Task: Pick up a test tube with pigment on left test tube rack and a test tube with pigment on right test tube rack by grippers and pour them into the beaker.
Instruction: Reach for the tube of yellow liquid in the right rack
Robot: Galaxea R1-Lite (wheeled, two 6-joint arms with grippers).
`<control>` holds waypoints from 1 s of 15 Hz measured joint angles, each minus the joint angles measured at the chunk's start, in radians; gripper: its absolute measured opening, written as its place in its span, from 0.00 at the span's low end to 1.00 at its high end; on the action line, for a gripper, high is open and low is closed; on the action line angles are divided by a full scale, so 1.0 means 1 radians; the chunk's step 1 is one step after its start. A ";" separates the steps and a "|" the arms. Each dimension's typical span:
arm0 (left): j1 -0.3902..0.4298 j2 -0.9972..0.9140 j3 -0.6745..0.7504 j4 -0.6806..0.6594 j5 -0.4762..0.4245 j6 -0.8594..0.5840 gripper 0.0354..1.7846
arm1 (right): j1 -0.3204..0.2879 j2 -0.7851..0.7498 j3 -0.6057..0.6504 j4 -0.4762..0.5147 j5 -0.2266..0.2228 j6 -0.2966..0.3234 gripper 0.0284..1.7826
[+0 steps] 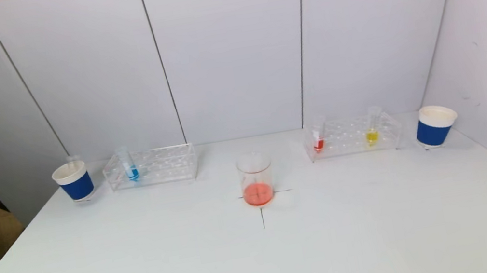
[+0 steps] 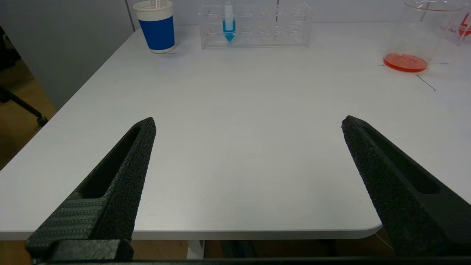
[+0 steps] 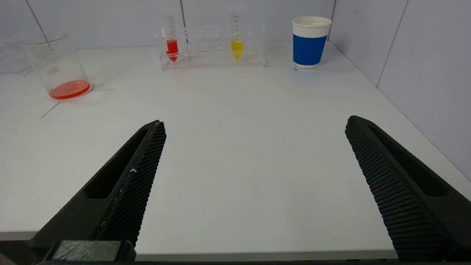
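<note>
The left gripper (image 2: 248, 123) hung at the near edge of the table (image 1: 263, 260), its two black fingers (image 2: 121, 173) spread wide with nothing between them and touching nothing. The right gripper (image 3: 254, 125) waited the same way at the near edge on the other side, spread wide and empty; neither showed in the head view. Bare tabletop lay between each gripper and the racks at the far side, with nothing standing in the way. The left rack (image 1: 150, 167), a clear plastic one, stood near the back wall and held one upright tube of blue pigment (image 1: 130, 166) close to its outer end. Just beyond that end stood a blue and white paper cup (image 1: 73, 181) with a clear, colourless tube (image 1: 74, 161) rising from it. The right rack (image 1: 352, 136) held two upright tubes, well apart: a red tube (image 1: 318, 139) at its inner end and a yellow tube (image 1: 372, 130) toward its outer end. A second paper cup (image 1: 435, 125) stood just past that rack, near the side wall. Between the racks and nearer the robot, the glass beaker (image 1: 256, 178) sat upright on a cross drawn on the table, with a shallow layer of orange-red liquid in its bottom.
</note>
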 joint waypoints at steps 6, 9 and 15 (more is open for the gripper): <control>0.000 0.000 0.000 0.001 0.000 0.000 0.99 | 0.000 0.000 0.000 0.000 0.000 0.000 1.00; 0.000 0.000 0.000 0.001 0.000 0.000 0.99 | 0.000 0.000 0.000 0.000 0.000 0.000 1.00; 0.000 0.000 0.000 -0.001 0.005 0.004 0.99 | 0.000 0.000 0.000 0.000 0.000 0.000 1.00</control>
